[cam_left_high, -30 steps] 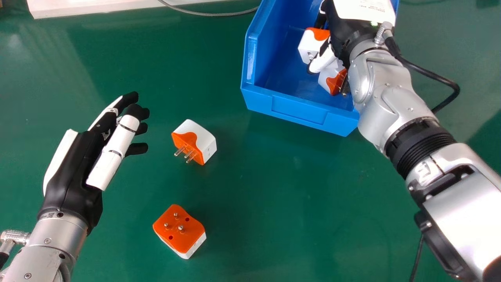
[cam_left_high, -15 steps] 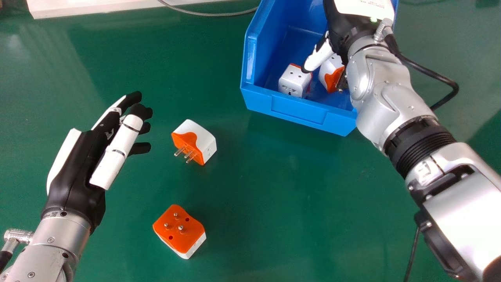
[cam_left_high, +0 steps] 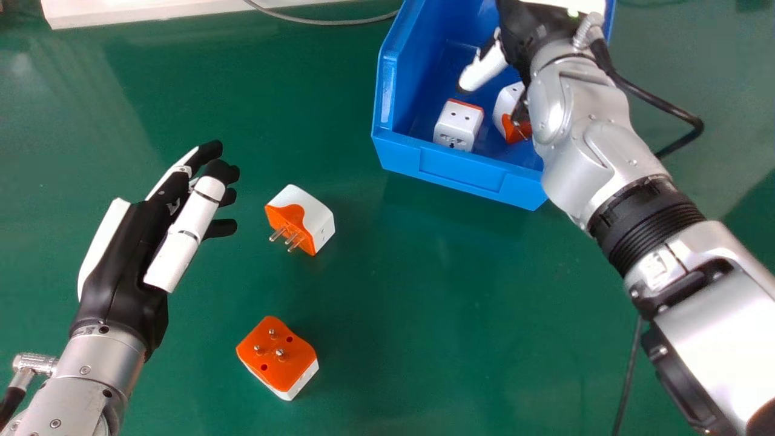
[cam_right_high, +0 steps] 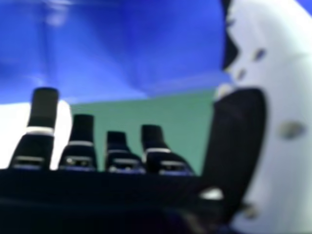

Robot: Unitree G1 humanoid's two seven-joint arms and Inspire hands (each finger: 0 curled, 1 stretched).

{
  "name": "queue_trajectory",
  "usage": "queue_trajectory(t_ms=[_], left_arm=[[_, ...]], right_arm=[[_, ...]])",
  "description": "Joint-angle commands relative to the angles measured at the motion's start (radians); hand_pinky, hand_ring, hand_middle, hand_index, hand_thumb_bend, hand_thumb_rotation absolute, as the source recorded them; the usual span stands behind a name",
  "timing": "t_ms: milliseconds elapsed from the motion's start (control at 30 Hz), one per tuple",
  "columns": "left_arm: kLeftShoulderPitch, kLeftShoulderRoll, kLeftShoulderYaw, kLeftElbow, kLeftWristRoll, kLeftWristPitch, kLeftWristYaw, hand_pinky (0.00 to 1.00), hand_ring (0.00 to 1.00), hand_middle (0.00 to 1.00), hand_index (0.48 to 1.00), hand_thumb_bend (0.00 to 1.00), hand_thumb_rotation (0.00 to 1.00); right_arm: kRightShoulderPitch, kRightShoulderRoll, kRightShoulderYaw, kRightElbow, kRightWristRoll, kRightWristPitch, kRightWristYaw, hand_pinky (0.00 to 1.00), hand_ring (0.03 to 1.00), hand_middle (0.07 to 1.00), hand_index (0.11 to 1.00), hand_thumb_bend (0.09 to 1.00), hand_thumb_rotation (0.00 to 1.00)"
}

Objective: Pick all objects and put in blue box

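Over the blue box [cam_left_high: 463, 169], my right hand [cam_left_high: 484, 68] is open, its thumb above the box floor. In the right hand view, the fingers of my right hand [cam_right_high: 83, 141] are straight, with nothing between them and the thumb. Inside the box lie a white plug adapter [cam_left_high: 458, 126] and, partly hidden by my right wrist, a white and orange adapter [cam_left_high: 507, 109]. On the table, one white and orange adapter [cam_left_high: 304, 218] lies on its side; nearer stands another [cam_left_high: 277, 357] with its orange pin face up. My left hand [cam_left_high: 130, 254] is open, left of both.
A white panel [cam_left_high: 151, 11] and a grey cable [cam_left_high: 327, 23] run along the far edge of the green table [cam_left_high: 393, 290]. A black cable [cam_left_high: 663, 109] loops beside my right wrist.
The white adapter has left my right hand and rests near the box's front wall. My right hand has opened and shifted slightly farther away and left. My left hand has drifted a little right.
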Motion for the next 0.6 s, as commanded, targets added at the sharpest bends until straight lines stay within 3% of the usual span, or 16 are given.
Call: queue_trajectory(t_ms=[0,367,567], left_arm=[[-0.006,0.002,0.001,-0.016,0.011,-0.012,0.007,0.78,0.86,0.87,0.912,0.48,0.87],[0.000,0.012,0.019,-0.012,0.003,-0.017,-0.003,0.78,0.87,0.87,0.914,0.47,0.87],[0.003,0.012,0.027,-0.009,0.000,-0.023,-0.006,0.78,0.86,0.87,0.913,0.47,0.87]], right_arm=[[0.043,-0.010,-0.017,-0.120,-0.003,0.020,-0.003,0.67,0.876,0.958,0.895,0.703,0.08],[0.413,-0.010,-0.034,-0.721,-0.060,0.077,0.000,0.68,0.860,0.954,0.896,0.687,0.09],[0.623,-0.013,-0.009,-0.998,-0.113,0.041,0.011,0.68,0.857,0.953,0.897,0.675,0.10]])
